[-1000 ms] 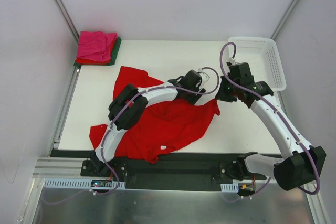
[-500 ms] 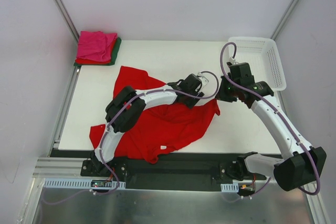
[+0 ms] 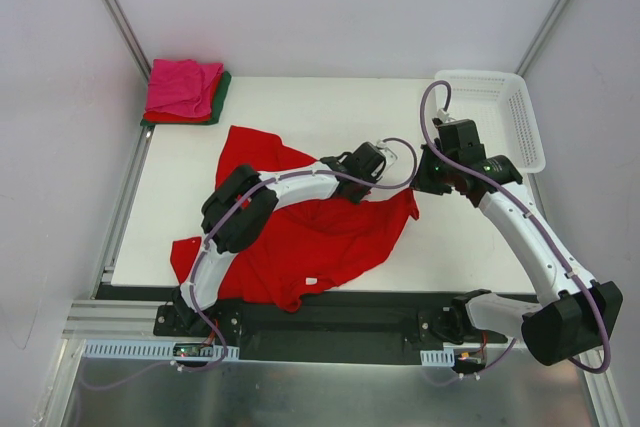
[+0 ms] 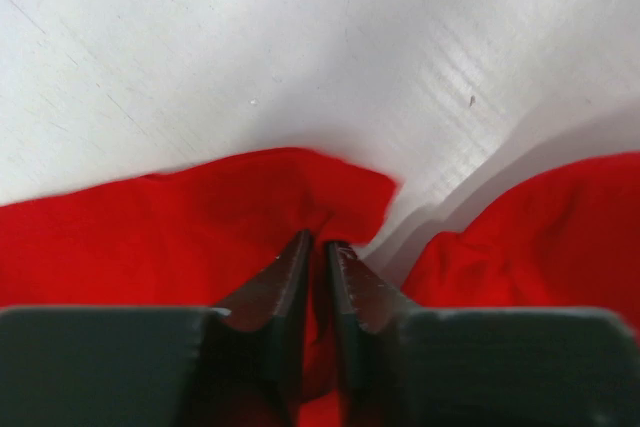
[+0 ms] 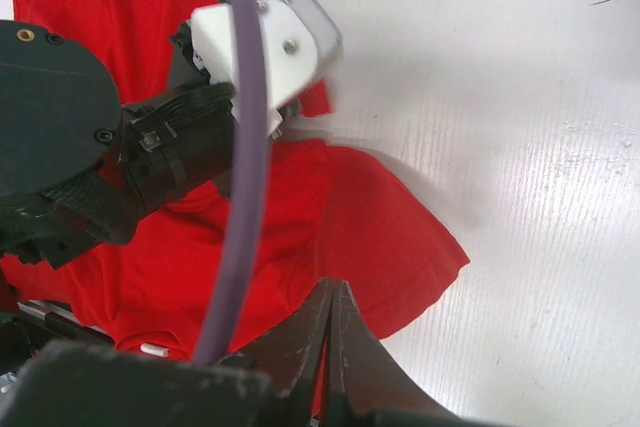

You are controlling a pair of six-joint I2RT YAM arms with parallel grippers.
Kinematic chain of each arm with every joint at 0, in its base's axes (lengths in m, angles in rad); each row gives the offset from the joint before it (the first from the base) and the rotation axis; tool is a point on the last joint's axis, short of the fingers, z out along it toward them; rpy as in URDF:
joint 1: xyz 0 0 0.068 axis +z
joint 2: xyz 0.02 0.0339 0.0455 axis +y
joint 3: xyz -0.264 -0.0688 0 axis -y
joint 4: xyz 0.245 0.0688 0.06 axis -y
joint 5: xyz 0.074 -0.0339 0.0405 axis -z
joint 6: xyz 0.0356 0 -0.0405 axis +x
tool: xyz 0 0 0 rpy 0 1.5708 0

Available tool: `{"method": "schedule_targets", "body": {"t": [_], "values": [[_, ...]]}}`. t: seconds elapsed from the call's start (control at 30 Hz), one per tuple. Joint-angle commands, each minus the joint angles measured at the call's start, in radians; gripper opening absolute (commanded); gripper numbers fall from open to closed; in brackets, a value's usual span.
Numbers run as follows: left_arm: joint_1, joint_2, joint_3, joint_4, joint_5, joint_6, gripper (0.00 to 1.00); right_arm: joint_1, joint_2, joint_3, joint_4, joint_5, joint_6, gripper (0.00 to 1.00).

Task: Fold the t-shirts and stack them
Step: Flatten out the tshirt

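On white table (image 3: 300, 107), crumpled red t-shirt (image 3: 320, 237)

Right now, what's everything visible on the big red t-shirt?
The red t-shirt is soft bright-red cloth, unfolded and crumpled, spread over the middle and near-left of the table, its near hem at the front edge. A small white tag shows near that hem. The left end effector pinches a fold at its far edge; the right end effector, shut, sits over its right corner; a grip there can't be confirmed.

bright red t-shirt (image 3: 320, 237), magenta over green stack (image 3: 183, 87), white lattice basket (image 3: 533, 122).
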State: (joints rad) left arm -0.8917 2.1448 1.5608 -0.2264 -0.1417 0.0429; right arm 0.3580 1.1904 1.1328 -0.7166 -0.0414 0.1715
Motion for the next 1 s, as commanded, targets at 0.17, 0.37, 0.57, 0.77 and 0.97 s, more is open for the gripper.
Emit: {"method": "schedule_targets", "body": {"t": [0.17,0.37,0.57,0.77,0.97], "values": [[-0.01,0.006,0.054,-0.056,-0.042,0.017,0.0,0.002,-0.022,0.005,-0.003,-0.005,0.0,0.01],[-0.003,-0.014,0.085,-0.068,-0.088,0.047,0.0,0.002,-0.023,0.002,-0.003,0.002,-0.001,0.01],[0.063,-0.056,0.177,-0.116,-0.11,0.057,0.0,0.002,-0.017,0.015,-0.004,0.018,-0.007,0.01],[0.168,-0.128,0.254,-0.174,-0.145,0.043,0.0,0.002,-0.014,0.07,-0.024,0.11,-0.072,0.01],[0.29,-0.241,0.28,-0.251,-0.216,0.035,0.0,0.002,-0.046,0.166,-0.049,0.184,-0.135,0.01]]}}
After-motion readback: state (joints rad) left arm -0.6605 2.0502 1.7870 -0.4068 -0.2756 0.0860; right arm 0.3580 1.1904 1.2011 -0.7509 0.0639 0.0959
